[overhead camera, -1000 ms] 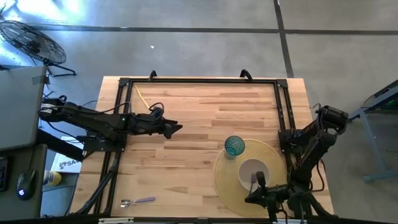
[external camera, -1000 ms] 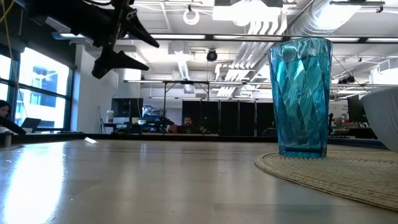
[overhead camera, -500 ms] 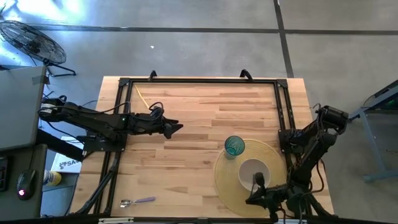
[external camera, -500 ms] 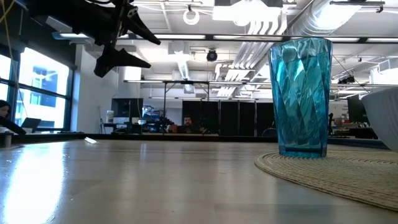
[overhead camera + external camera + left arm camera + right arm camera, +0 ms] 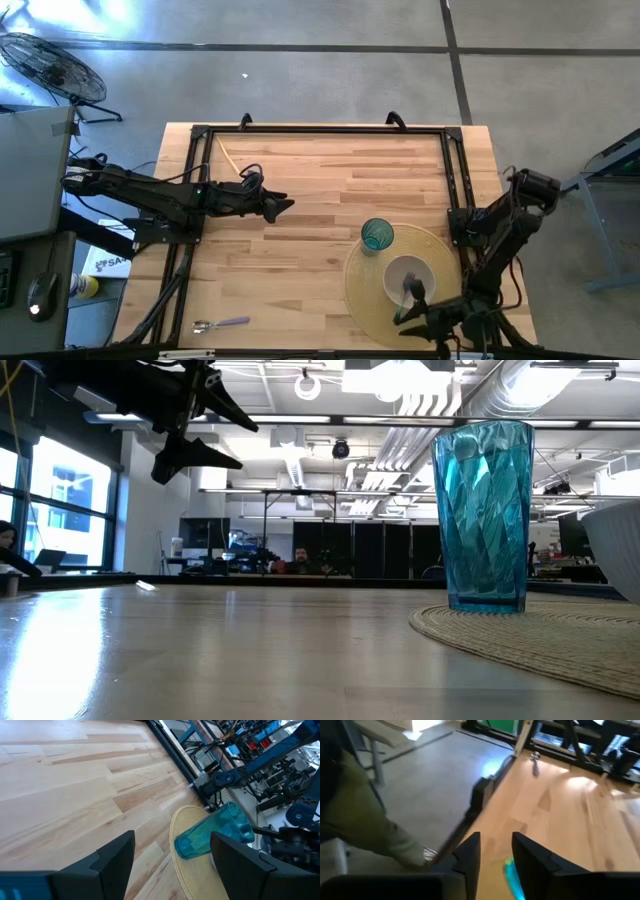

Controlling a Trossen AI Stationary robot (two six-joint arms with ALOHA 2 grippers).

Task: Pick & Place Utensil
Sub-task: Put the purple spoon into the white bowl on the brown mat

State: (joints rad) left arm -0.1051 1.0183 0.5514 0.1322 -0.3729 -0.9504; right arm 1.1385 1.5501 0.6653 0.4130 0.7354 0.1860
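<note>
The spoon [image 5: 222, 322], metal with a purple handle, lies flat near the table's near left corner; the right wrist view shows the spoon [image 5: 535, 762] far off. My left gripper [image 5: 285, 206] hovers open above the table's middle left, high in the low view [image 5: 235, 445], facing the teal cup [image 5: 215, 832]. My right gripper [image 5: 405, 300] is over the near side of the white bowl [image 5: 395, 275] and looks open [image 5: 496, 842]. A blurred teal thing [image 5: 512, 875] shows in its gap. A small grey thing [image 5: 407, 284] sits in the bowl by that gripper. My right gripper has a teal thing [image 5: 512, 875] showing between its fingers [image 5: 470, 855], blurred. I cannot tell whether the fingers touch it or what it is.
The teal cup [image 5: 377, 235] stands upright on the far left edge of a round woven placemat [image 5: 365, 290], with the bowl beside it. A black frame [image 5: 320, 130] runs along the far and side edges. A yellow stick [image 5: 228, 158] lies far left. A person's olive trouser leg shows beyond the table.
My right gripper has shifted a little toward the table's near edge beside the bowl. The spoon, cup and bowl have stayed where they were.
</note>
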